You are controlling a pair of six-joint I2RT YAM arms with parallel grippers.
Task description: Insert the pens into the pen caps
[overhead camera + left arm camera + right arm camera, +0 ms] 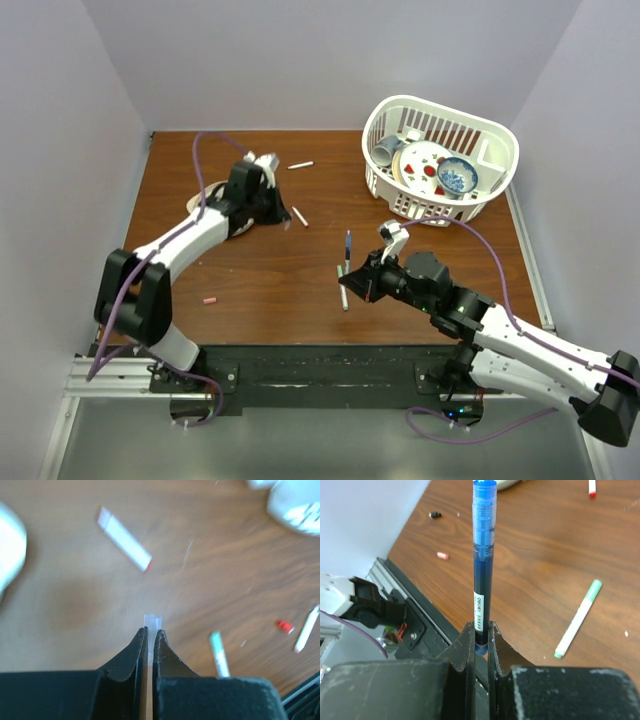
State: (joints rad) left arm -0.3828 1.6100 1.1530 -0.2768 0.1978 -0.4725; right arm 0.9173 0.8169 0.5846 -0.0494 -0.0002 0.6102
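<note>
**Right pincer.** The right gripper (480, 631) has its jaws set narrow and clamped on the near end of a translucent dark-blue plastic pen (483, 545).
- The pen projects straight ahead of the fingertips, in line with the fingers.
- A white printed label sits on the barrel just beyond the grip point.
- In the overhead view the barrel points away from the pincer toward the far side of the brown wooden table (260, 270).

Items around the right pincer, as seen in the right wrist view:
- A white-barrelled pen with a pale green cap (577, 620) lies flat on the table to the right of the fingers, apart from the held pen.
- A small pink cylindrical cap (442, 555) lies ahead and to the left.
- A small dark cap (435, 515) lies farther ahead on the same side.
- A white plastic slatted basket (440, 100) holding dishes stands well beyond the pincer, at the far right of the table.

**Left pincer.** The left gripper (151, 631) has its jaws almost together, pinching a small clear pen cap whose end shows just past the fingertips.

Items around the left pincer, as seen in the left wrist view:
- A white pen with red ends (124, 539) lies ahead and slightly left of the fingertips.
- A green-tipped white pen (219, 652) lies just beside the right-hand finger.
- A small red cap (285, 626) and a further white pen (306, 629) lie farther out on that side, near each other.
</note>
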